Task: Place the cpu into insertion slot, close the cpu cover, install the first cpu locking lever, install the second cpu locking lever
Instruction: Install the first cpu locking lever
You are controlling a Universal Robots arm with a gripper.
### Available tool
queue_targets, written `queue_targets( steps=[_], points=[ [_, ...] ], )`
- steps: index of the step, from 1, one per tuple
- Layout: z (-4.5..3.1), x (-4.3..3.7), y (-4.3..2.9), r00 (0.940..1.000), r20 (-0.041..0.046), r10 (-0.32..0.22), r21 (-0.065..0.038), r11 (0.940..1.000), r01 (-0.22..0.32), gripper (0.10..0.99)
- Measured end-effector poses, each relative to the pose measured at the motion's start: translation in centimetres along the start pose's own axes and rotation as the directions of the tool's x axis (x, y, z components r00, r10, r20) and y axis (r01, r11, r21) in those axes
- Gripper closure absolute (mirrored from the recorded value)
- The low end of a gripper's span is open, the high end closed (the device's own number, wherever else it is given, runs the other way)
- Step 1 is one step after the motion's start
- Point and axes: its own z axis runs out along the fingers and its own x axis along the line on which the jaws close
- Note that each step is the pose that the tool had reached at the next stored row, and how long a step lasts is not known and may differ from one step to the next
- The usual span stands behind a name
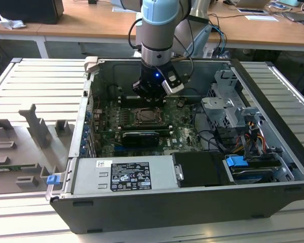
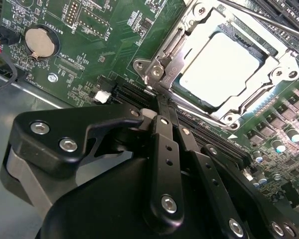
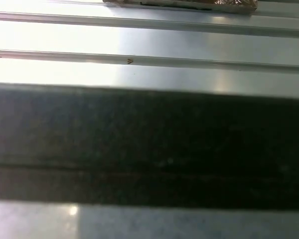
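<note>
The cpu (image 2: pixel 218 67) lies flat in the socket on the green motherboard, its pale grey top showing through the window of the cpu cover (image 2: pixel 284 63). The silvery cover is down over it. A thin metal locking lever (image 2: pixel 259 19) runs along the socket's far side. My gripper (image 2: pixel 159 105) has its black fingers (image 2: pixel 165 149) pressed together, with the tips at the socket's corner beside a screw post (image 2: pixel 156 72). In the exterior view the gripper (image 1: pixel 149 97) hangs inside the open computer case, just above the socket (image 1: pixel 149 117).
The case walls (image 1: pixel 157 212) box in the motherboard. A power supply (image 1: pixel 124 174) lies along the near side, and a drive cage (image 1: pixel 228 101) with cables is at the exterior view's right. An expansion card (image 1: pixel 139 137) sits below the socket. A coin battery (image 2: pixel 39 41) is on the board.
</note>
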Motion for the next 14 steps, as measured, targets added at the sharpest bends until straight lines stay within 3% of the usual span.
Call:
queue_targets(
  steps=[8,14],
  points=[
    [-0.15,-0.01,0.02,1.0000,0.0002,0.000,0.002,1.0000,0.000,0.980],
    [-0.14,-0.01,0.02,1.0000,-0.0006,0.000,0.019,0.9998,0.000,0.980]
  ],
)
